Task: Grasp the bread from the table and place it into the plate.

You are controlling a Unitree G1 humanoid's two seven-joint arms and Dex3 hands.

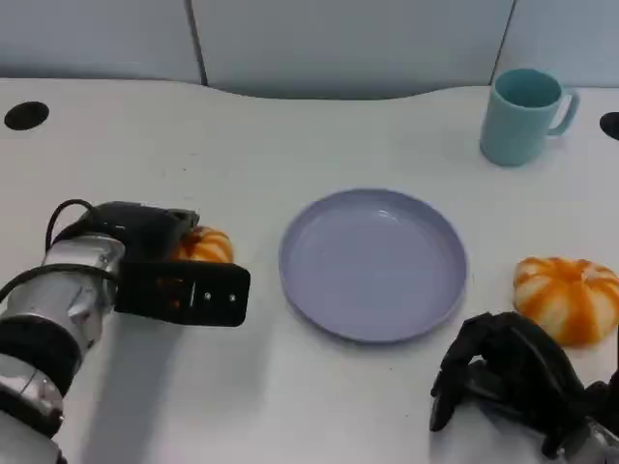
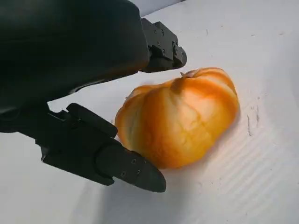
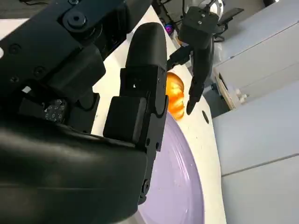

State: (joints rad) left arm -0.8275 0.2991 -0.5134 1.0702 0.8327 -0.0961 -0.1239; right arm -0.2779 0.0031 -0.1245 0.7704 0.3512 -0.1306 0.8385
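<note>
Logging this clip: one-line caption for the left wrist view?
Left robot hand open around the orange bread on the white table.

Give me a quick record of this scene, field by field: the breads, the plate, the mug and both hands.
left bread: on table, left of plate, between left hand's fingers, not lifted
right bread: on table, right of plate, untouched
plate: lavender, centre, nothing in it
mug: teal, upright, far right
left hand: fingers around left bread, grip not confirmed
right hand: fingers curled, holding nothing
</note>
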